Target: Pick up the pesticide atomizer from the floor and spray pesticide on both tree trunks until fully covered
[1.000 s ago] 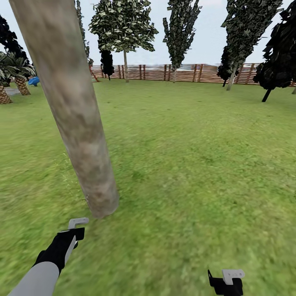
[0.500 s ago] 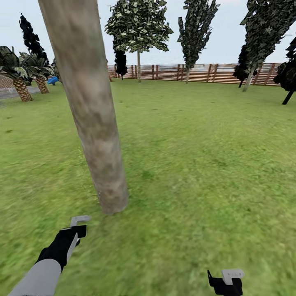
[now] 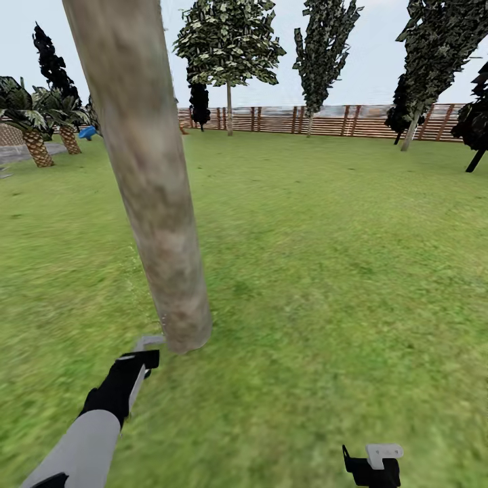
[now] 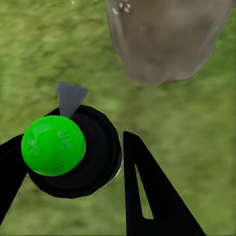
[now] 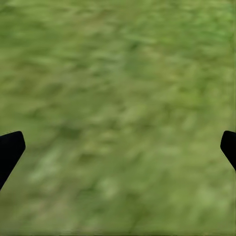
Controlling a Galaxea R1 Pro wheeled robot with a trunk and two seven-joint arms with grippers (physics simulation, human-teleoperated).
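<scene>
Head view: a thick, mottled grey-tan tree trunk (image 3: 152, 196) rises from the lawn (image 3: 325, 271) directly ahead of the robot. The left tool (image 3: 146, 349) sits just short of the trunk's base, low over the grass. In the left wrist view, the left tool is closed on the pesticide atomizer (image 4: 73, 152), a black round body with a green cap and a small grey nozzle tip, held between dark fingers (image 4: 147, 196); the nozzle points toward the foot of the trunk (image 4: 164, 39). The right tool (image 3: 373, 464) hangs well to the right of the trunk, over bare grass, with its fingers spread wide apart and nothing between them, as the right wrist view confirms.

Far beyond the trunk stand a brown slat fence (image 3: 325, 120), thin dark trees, and, to its left, short palms (image 3: 30, 125).

Progress, as judged: pickup is done, and the atomizer is positioned at one trunk. Only some white spray droplets can be made out on and beside the lower bark, so covering this trunk, and then the second tree, appears to remain.
</scene>
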